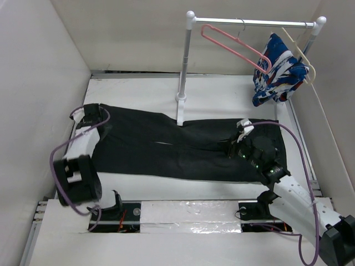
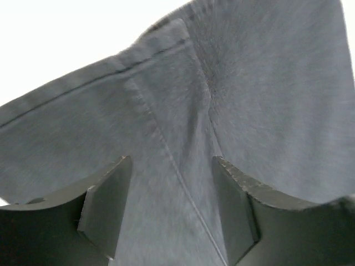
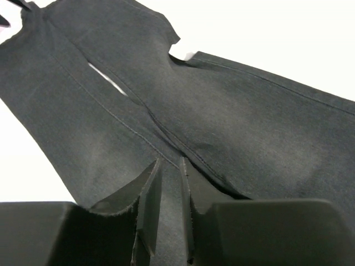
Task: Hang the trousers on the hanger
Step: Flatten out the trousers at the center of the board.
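The black trousers [image 1: 183, 147] lie flat across the table from left to right. The pink hanger [image 1: 233, 47] hangs on the rack bar at the back, apart from both arms. My left gripper [image 1: 93, 119] is at the trousers' left end. In the left wrist view it [image 2: 172, 160] is open, its fingers wide apart just above the fabric [image 2: 249, 83]. My right gripper [image 1: 234, 146] is above the right part of the trousers. In the right wrist view it [image 3: 170, 163] is nearly shut, with nothing held in the narrow gap.
A white rack [image 1: 186, 66] stands at the back, its base [image 1: 180, 100] touching the trousers' far edge. A cream hanger [image 1: 302, 52] with a blue, white and red garment [image 1: 277, 69] hangs at the rack's right end. White walls enclose the table.
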